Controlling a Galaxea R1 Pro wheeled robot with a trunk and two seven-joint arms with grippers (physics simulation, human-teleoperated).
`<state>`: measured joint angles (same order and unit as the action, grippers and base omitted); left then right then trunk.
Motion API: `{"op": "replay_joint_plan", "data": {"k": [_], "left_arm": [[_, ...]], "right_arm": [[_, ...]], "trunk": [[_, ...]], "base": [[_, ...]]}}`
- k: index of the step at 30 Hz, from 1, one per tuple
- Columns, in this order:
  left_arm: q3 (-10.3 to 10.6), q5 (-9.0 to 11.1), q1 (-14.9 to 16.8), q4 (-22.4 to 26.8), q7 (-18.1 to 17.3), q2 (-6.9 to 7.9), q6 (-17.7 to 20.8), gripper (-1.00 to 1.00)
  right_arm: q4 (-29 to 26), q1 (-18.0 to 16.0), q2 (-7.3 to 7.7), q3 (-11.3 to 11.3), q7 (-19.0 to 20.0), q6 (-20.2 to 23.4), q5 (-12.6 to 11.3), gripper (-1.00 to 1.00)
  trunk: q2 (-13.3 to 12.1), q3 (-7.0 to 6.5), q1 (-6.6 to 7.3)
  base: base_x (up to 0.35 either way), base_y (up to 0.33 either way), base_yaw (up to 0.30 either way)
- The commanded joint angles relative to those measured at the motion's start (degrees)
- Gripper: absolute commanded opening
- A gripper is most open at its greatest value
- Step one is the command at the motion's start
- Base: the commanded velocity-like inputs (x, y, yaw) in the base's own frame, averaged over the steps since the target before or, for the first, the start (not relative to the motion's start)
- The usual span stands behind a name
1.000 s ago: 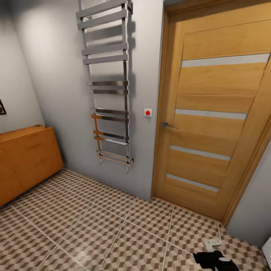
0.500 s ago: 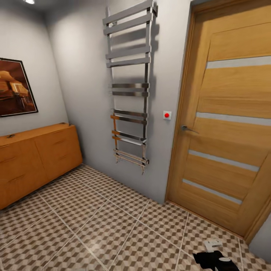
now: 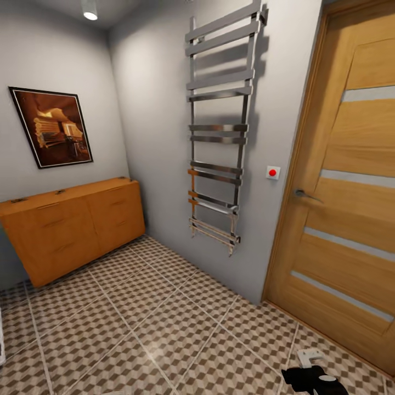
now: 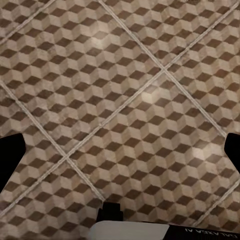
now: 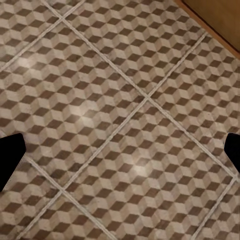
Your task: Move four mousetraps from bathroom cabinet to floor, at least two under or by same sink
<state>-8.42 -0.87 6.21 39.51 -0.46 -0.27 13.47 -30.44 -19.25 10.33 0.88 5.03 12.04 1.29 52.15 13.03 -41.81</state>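
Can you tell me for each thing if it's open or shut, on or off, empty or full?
Cabinet: drawers all shut, small dark bits on top, too tiny to name.
Door: shut.
Ceiling light: on.
Towel rack: bare, no towels.
Left tool: open, empty, above the floor.
Right tool: open, empty.

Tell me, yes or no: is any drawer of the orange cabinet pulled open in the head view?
No. The cabinet shows all its drawer fronts flush and shut against the grey wall.

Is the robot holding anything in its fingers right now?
No, nothing is held. Both wrist views show bare bathroom floor between wide-apart fingers of the left gripper and fingers of the right gripper.
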Motion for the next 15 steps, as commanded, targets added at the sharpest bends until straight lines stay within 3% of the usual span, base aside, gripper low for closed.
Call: {"op": "replay_joint_plan", "data": {"k": [1,15], "left_arm": [[-0.1,-0.1,0.0,0.1,0.0,-0.01,0.3,1.0],[-0.1,-0.1,0.0,0.1,0.0,-0.04,0.3,1.0]], "right_arm": [[-0.1,0.0,0.04,0.1,0.2,0.4,0.1,1.0],[-0.1,0.0,0.04,0.1,0.2,0.4,0.2,1.0]], "trunk": [[-0.4,-0.1,0.22],[-6.0,-2.62,3.29]], "base": [[0.0,0.0,0.299],[0.0,0.0,0.299]]}}
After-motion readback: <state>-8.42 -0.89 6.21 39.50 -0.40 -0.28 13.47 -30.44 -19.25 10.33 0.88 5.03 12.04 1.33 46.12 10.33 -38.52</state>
